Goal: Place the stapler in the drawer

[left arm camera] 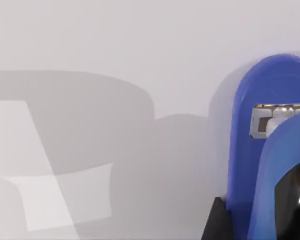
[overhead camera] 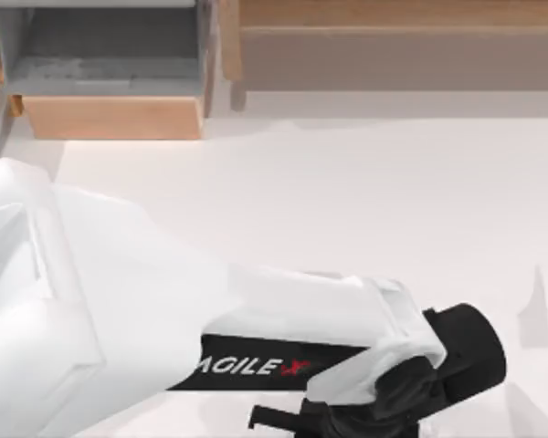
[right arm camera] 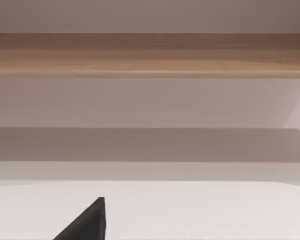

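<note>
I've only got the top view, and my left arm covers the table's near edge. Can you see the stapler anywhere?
Observer: Yes. The left wrist view shows a blue stapler on the table, close in front of the left gripper.
Operator: Is it gripped?
Observer: I cannot tell. Its metal staple slot faces that camera.
Operator: And the right arm?
Observer: The right gripper points across bare table at the cabinet's wooden edge.
</note>
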Available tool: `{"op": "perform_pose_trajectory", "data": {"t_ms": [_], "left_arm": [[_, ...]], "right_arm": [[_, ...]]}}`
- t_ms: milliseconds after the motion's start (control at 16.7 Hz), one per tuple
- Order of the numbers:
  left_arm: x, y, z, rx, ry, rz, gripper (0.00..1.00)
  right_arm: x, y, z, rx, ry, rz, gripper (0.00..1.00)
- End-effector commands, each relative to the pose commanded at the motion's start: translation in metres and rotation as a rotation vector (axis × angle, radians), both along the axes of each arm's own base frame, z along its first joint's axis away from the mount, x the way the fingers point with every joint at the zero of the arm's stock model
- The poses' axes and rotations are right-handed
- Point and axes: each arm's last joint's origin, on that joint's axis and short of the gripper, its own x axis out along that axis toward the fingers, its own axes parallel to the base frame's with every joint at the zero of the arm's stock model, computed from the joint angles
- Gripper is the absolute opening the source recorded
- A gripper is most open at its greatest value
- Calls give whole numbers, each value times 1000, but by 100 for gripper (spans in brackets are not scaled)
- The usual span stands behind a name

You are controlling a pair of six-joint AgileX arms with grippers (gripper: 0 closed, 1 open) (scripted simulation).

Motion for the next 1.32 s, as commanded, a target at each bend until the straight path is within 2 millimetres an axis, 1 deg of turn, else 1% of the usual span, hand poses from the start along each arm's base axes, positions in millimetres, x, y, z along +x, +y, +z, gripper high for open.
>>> {"op": "perform_pose_trajectory", "data": {"t_ms": [300,660,900,960,1020,1140,1260,1320], "left_arm": [[0,0,2,-2,-1,0,0],[0,0,30,-2,-1,0,0],[0,0,29,2,1,-1,0],[4,1,31,-2,-1,3,0],[11,1,35,-11,-4,10,0],[37,6,49,-40,-20,35,0],[75,18,70,-78,-49,74,0],[97,28,82,-98,-69,99,0]], "right_arm": [[0,0,0,0,0,0,100],[0,0,0,0,0,0,100],[0,0,0,0,0,0,100],[0,0,0,0,0,0,100],[0,0,0,0,0,0,100],[0,0,0,0,0,0,100],[0,0,0,0,0,0,100],[0,0,0,0,0,0,100]]}}
